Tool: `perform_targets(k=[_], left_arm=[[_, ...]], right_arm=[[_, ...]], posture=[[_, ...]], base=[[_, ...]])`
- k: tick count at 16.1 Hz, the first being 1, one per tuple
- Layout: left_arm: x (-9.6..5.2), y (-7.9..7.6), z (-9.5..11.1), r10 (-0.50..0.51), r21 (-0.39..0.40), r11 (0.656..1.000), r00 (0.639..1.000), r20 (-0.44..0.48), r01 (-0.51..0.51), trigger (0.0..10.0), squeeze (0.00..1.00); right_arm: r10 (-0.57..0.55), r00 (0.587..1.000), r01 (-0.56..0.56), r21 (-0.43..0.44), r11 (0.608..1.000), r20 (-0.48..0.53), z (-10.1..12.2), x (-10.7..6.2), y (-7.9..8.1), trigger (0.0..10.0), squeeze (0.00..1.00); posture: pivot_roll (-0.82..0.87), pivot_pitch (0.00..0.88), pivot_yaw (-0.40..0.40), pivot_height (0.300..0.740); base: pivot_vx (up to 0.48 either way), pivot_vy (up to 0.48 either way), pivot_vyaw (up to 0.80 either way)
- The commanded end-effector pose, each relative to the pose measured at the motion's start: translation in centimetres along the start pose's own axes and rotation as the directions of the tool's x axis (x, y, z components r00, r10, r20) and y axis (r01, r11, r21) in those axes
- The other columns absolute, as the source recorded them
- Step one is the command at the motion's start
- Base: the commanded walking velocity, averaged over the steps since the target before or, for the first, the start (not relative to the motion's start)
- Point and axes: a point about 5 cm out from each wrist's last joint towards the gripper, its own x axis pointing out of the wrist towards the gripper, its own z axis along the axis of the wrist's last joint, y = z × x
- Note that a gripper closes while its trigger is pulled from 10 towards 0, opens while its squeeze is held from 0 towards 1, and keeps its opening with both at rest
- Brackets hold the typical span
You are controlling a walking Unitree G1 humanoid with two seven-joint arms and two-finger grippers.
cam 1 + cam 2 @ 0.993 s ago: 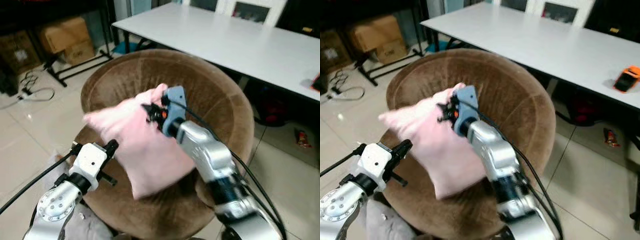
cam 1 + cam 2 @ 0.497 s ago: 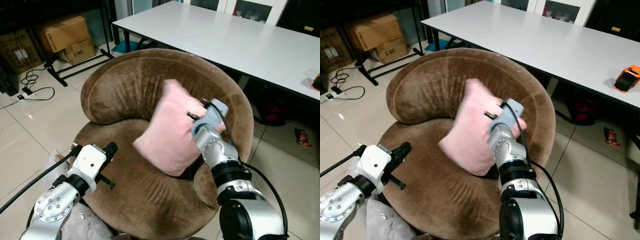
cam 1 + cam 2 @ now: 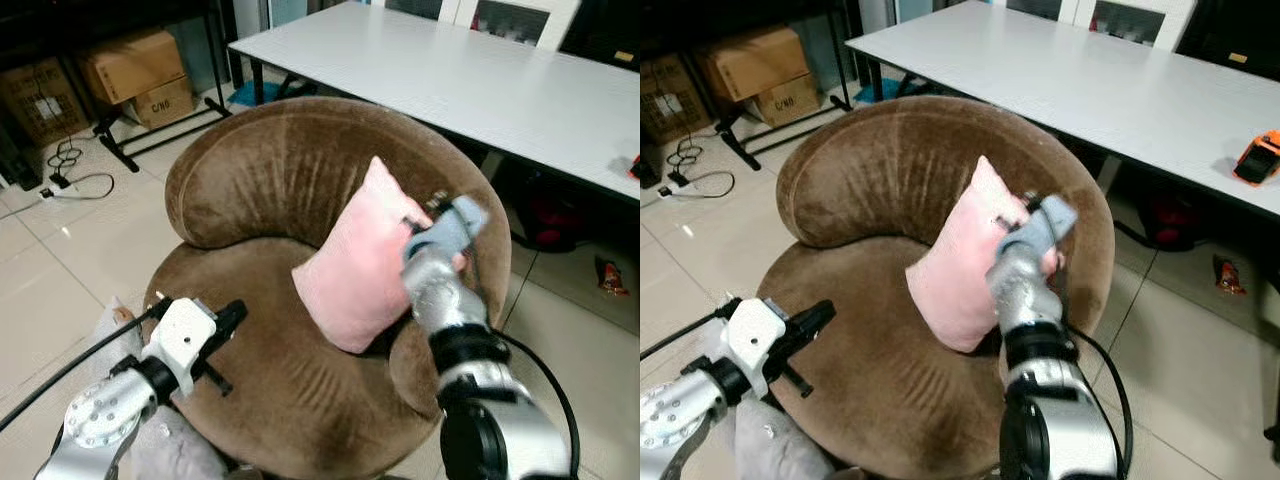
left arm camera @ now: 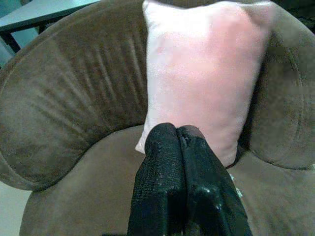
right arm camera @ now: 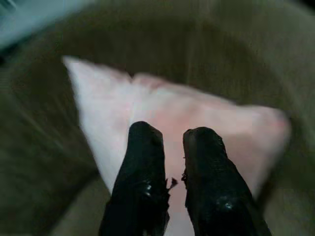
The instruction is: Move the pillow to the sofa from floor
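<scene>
1. The pink pillow [image 3: 362, 262] stands propped on edge on the round brown sofa [image 3: 270, 170], leaning against its backrest at about 3 o'clock of the seat.
2. The right gripper [image 5: 167, 147], fingers slightly parted and empty, hovers just off the pillow.
3. The left gripper [image 4: 178, 135], fingers pressed together and empty, hangs over the seat's front at 7 o'clock.

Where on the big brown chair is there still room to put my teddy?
The seat of the round brown plush sofa is bare in front, between the left gripper and the square pink pillow. The long white table behind is also mostly bare. It is crowded at the sofa's right side, where the pillow leans and the right gripper sits.
</scene>
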Motion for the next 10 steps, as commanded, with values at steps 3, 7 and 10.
perform_targets(k=[3, 7, 10], left_arm=[[0.3, 1.1, 0.0, 0.072, 0.003, 0.997, 0.997, 0.021, -0.073, 10.0, 0.00], [1.2, 1.9, 0.9, 0.295, -0.091, 0.954, 0.951, 0.096, -0.287, 10.0, 0.00], [2.4, 1.1, 0.5, 0.361, -0.077, 0.931, 0.929, 0.075, -0.356, 10.0, 0.00]], right_arm=[[0.266, 0.950, -0.252, -0.098, 0.963, 0.166, 2.8, -1.2, 0.8, 10.0, 0.00], [0.506, 0.846, -0.423, -0.367, 0.828, 0.166, 3.4, -4.3, -1.0, 10.0, 0.00], [0.539, 0.843, -0.463, -0.516, 0.721, -0.004, 1.2, -6.1, -3.7, 10.0, 0.00]], posture=[[0.05, 0.004, 0.009, 0.740], [0.03, 0.006, 0.000, 0.740], [0.01, 0.019, -0.009, 0.740]], base=[[0.000, 0.000, 0.00], [0.000, 0.000, 0.00], [0.000, 0.000, 0.00]])
